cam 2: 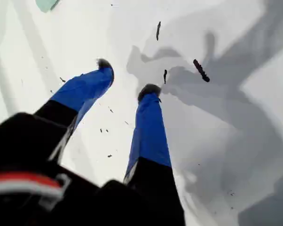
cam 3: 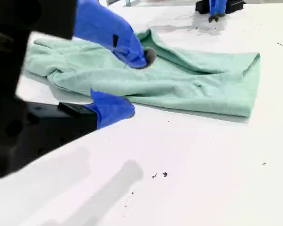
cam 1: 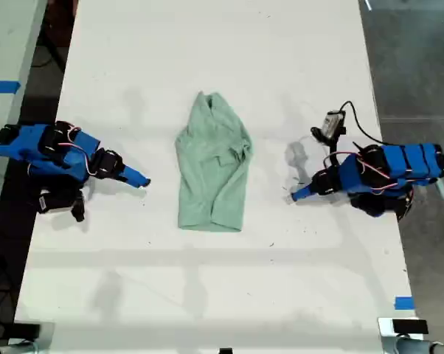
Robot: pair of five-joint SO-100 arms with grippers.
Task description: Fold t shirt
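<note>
The t shirt (cam 1: 212, 167) lies folded lengthwise on the white table (cam 1: 207, 295). My first gripper (cam 2: 127, 77) and my second gripper (cam 3: 132, 82) both hang parted, holding nothing.

first claw (cam 2: 127, 77) parted | second claw (cam 3: 132, 84) parted (both low, empty)

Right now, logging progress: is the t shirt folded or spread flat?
Folded: the t shirt lies as a narrow strip, no sleeves spread out, layered edges visible in the second wrist view.
</note>
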